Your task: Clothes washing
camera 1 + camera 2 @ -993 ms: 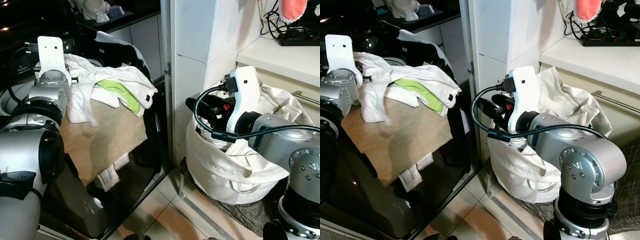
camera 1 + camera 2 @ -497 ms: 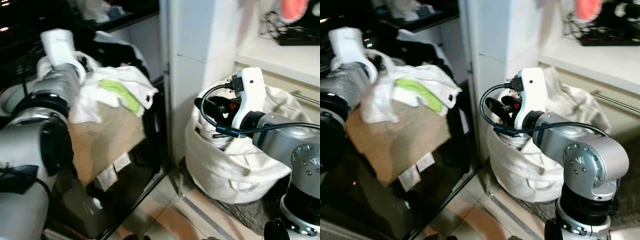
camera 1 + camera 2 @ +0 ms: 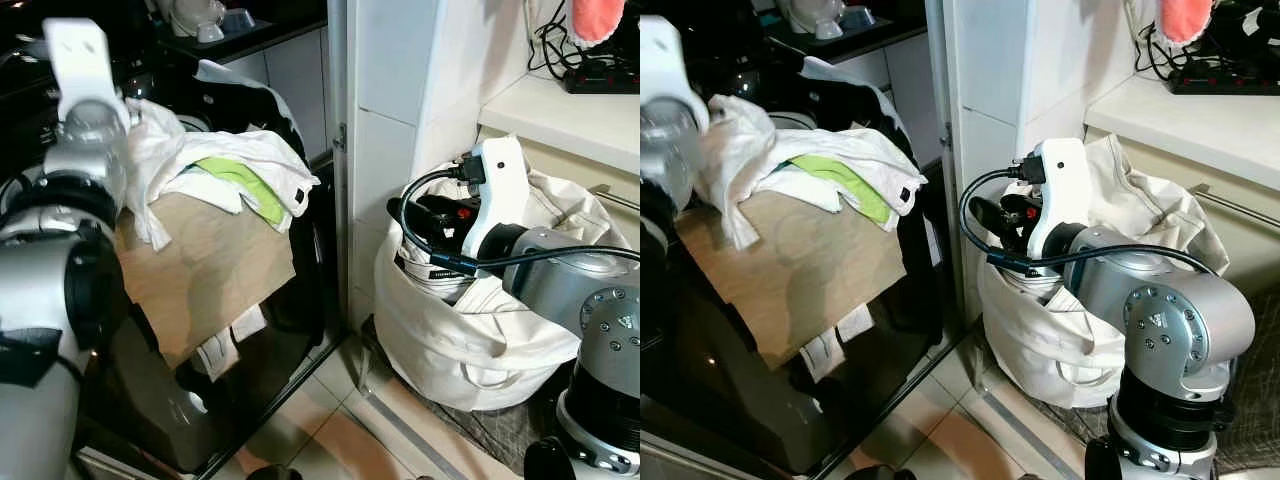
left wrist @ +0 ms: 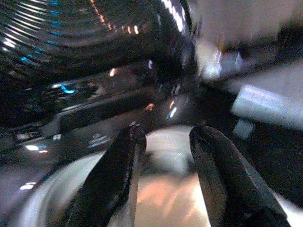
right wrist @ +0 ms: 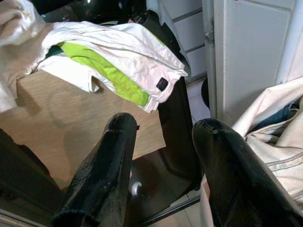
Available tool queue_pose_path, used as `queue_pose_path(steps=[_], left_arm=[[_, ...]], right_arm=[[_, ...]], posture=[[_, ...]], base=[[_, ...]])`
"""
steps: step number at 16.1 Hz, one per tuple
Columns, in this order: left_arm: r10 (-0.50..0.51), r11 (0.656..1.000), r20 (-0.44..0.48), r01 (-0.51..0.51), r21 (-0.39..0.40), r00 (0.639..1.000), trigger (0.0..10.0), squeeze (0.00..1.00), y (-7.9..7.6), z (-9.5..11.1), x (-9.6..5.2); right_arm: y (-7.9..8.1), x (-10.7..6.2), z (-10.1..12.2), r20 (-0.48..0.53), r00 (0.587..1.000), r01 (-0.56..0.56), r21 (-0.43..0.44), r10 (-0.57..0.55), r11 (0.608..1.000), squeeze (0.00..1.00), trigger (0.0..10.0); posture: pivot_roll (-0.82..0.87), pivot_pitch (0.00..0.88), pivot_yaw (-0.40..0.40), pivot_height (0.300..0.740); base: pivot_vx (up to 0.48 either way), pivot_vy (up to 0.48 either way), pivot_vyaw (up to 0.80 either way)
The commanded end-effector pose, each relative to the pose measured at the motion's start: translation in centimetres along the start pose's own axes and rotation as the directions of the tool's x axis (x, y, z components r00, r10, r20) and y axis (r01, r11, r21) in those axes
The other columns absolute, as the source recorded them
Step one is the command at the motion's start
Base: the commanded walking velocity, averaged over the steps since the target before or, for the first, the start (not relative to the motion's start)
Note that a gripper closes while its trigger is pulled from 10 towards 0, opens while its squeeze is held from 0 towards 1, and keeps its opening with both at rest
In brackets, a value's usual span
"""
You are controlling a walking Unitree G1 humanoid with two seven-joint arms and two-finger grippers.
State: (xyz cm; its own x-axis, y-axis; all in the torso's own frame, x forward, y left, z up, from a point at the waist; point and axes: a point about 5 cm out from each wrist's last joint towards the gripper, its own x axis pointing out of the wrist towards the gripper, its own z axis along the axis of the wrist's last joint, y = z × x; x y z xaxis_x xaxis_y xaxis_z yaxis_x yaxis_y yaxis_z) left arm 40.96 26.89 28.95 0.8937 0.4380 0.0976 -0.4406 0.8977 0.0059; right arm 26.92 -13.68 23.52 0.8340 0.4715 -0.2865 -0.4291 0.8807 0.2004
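White-and-green clothes [image 3: 235, 180] heaped on the open washer door [image 3: 215, 270]: light, limp, bunch-grab a fold. Left gripper [image 4: 163, 156] beside heap, right gripper [image 5: 163, 156] over laundry bag [image 3: 480, 340]; both jaws apart, empty.

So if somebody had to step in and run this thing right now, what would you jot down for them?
Left claw: open, holding nothing, raised by the dark appliance front.
Right claw: open, holding nothing, poised at the mouth of the cream laundry bag on the floor.
White and green clothes lie heaped on a brown board on the robot's left.
Done: nothing picked up at present.
Left: grasp the clothes and load them into the washer.
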Motion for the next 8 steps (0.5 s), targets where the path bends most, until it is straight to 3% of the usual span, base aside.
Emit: queue_pose_path(steps=[1,3,4,5,6,8], left_arm=[[-0.013,0.995,0.121,0.025,-0.094,0.993,10.0,0.0,-0.4,3.2,0.1],[-0.155,0.967,0.236,0.196,-0.162,0.959,10.0,0.0,-2.9,5.2,-0.4],[-0.35,0.916,0.231,0.384,-0.12,0.908,10.0,1.0,-5.6,5.1,-1.1],[-0.571,0.813,0.145,0.581,-0.036,0.808,10.0,1.0,-8.6,3.7,-2.1],[-0.652,0.754,-0.002,0.649,0.102,0.758,10.0,1.0,-10.3,1.0,-2.9],[-0.63,0.737,-0.12,0.64,0.219,0.767,10.0,1.0,-10.6,-2.4,-3.5]], right_arm=[[0.0,-0.1,0.0,-0.002,1.0,0.009,0.001,-0.009,1.0,0.0,10.0],[0.0,-0.2,-0.1,0.002,1.0,0.018,0.004,-0.018,1.0,0.0,10.0],[-0.1,-0.3,-0.1,0.005,1.0,0.021,-0.001,-0.021,1.0,0.0,10.0],[-0.1,-0.5,-0.1,0.012,1.0,0.018,-0.019,-0.018,1.0,0.0,10.0],[0.0,-0.7,-0.1,0.02,1.0,0.016,-0.061,-0.014,0.998,0.0,10.0],[0.2,-1.1,-0.2,0.037,0.999,0.002,-0.105,0.002,0.994,0.0,10.0]], posture=[[-0.12,0.0,0.142,0.74],[-0.13,0.0,0.145,0.74],[-0.13,0.0,0.143,0.74],[-0.13,0.0,0.143,0.74],[-0.14,0.0,0.154,0.74],[-0.17,0.0,0.167,0.74]], base=[[0.0,0.0,0.0],[0.0,0.0,0.0],[0.0,0.0,0.0],[0.0,0.0,0.0],[0.0,0.0,0.0],[0.0,0.0,0.0]])
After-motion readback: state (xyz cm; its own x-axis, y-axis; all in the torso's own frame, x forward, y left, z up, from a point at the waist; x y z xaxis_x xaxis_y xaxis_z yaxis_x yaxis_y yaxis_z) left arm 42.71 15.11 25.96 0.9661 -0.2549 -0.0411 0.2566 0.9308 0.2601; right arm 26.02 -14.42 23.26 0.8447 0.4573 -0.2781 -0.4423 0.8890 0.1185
